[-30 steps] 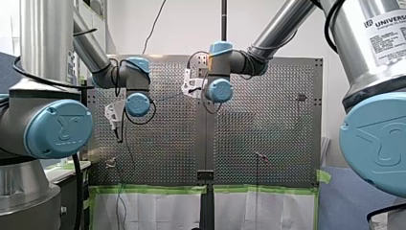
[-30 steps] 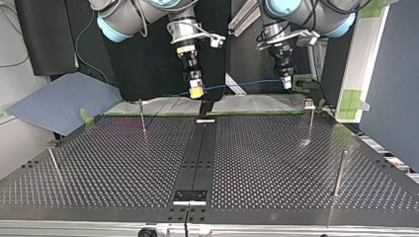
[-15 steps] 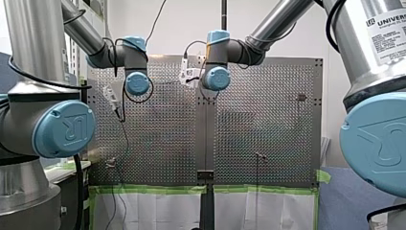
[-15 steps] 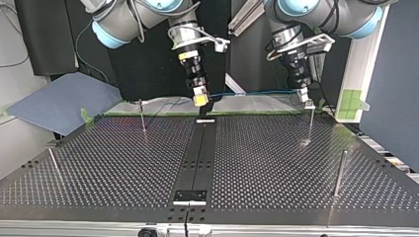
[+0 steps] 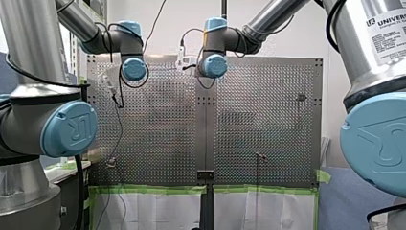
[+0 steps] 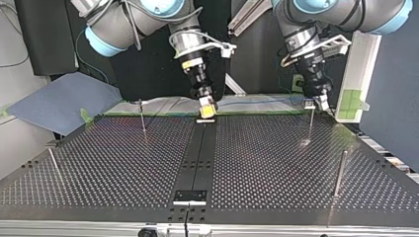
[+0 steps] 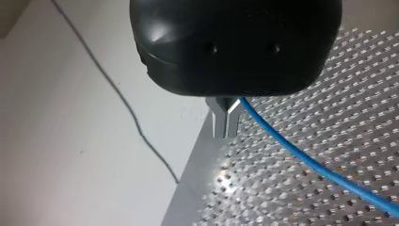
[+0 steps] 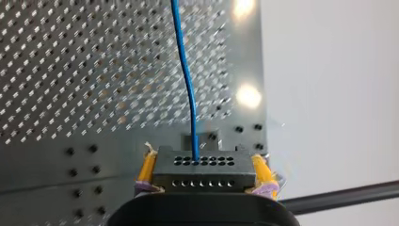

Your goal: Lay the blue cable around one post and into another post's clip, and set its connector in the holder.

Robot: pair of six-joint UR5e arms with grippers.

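Note:
The blue cable [image 6: 257, 102] runs taut between my two grippers. In the top view my right gripper [image 6: 207, 109], with yellow pads, hangs high up, well clear of the small holder [image 6: 205, 120] at the table's far edge. It is shut on the black connector [image 8: 203, 169], and the cable [image 8: 187, 84] leaves the connector straight ahead. My left gripper [image 6: 317, 99] is also high up, well away from the clip on top of the far right post [image 6: 310, 123]. Its metal fingers [image 7: 225, 120] are shut on the cable [image 7: 320, 169]. In the front view both grippers [image 5: 111, 86] [image 5: 182, 60] sit high over the board.
Further posts stand at the top view's far left [image 6: 142, 116], near left [image 6: 53, 163] and near right [image 6: 340, 173]. A second black block [image 6: 190, 196] sits on the centre strip by the near edge. A thin dark wire [image 7: 117, 94] lies off the table's edge.
Both arms have come up and toward the top view's camera. The right gripper has carried the connector up with it. The left gripper has swung right in the top view.

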